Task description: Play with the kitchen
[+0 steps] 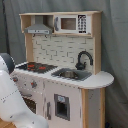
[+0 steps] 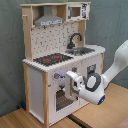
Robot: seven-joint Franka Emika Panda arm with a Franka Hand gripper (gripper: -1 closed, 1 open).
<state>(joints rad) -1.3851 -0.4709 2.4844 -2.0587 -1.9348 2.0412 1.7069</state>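
Claw [image 2: 64,85] sits low centre in the second exterior view, pressed close to the kitchen's [image 2: 60,30] front panel by the oven door [image 2: 62,99]; its fingers are apart. Kitchen fills mid-frame in both exterior views, standing on a wooden table [image 2: 20,119]. Red-ringed hob [image 1: 36,66] at left centre of the first exterior view, sink [image 1: 70,74] and black faucet [image 1: 83,59] to its right, hood [image 1: 38,29] and microwave [image 1: 70,23] along the top. White arm [image 1: 12,97] crowds the lower left there.

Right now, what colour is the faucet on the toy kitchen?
Black. The faucet shows best in the first exterior view, curving over the grey sink.
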